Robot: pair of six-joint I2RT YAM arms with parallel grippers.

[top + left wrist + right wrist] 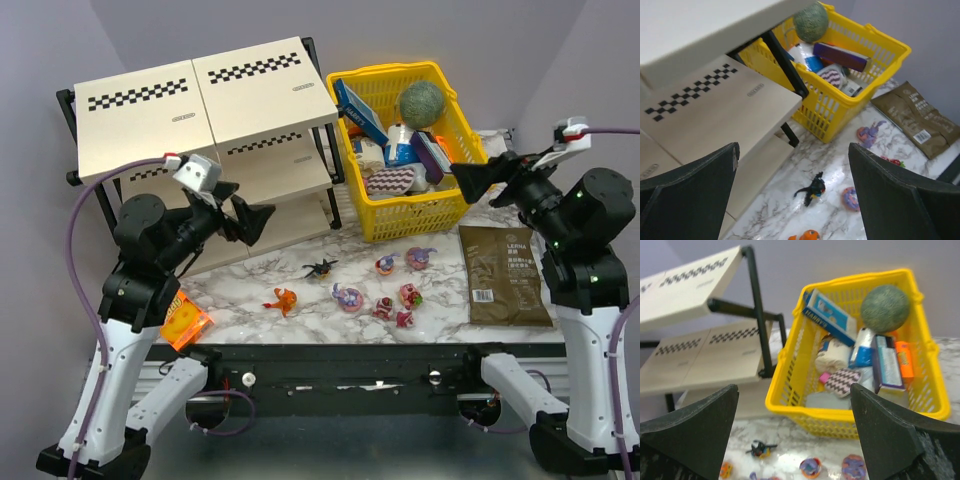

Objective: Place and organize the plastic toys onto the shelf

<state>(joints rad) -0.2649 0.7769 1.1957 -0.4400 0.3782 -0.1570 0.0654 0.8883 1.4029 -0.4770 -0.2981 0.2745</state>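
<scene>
**Top view.** The toys (pixel 347 296) are lying loose on the marble table (pixel 250 280), in a scatter between the two arms, in front of the yellow basket (pixel 400 215) and to the right of the shelf (pixel 200 95). None is sitting on any tier. The left gripper (pixel 240 207) is hanging above the table beside the lower tiers, jaws spread wide and carrying nothing. The right gripper (pixel 478 180) is hovering by the basket's right side, equally wide and empty. A brown packet (pixel 505 275) is lying flat at the right.

**Left wrist view.** Both fingers are framing the scene far apart. The black winged toy (pixel 814 189) is lying on the table below, between them, with the orange toy (pixel 807 235) showing at the bottom edge.

**Right wrist view.** The fingers are standing wide. A few toys are showing blurred along the bottom edge, in front of the basket.

**Handling, as judged.** The toys are appearing light, stiff and smooth, with uneven outlines, so they are likely to twist or squirt out of a pinch. Taking hold across the thickest part of the body, not the wings or ears, is looking soundest. The jaws will be needing to close a long way.
</scene>
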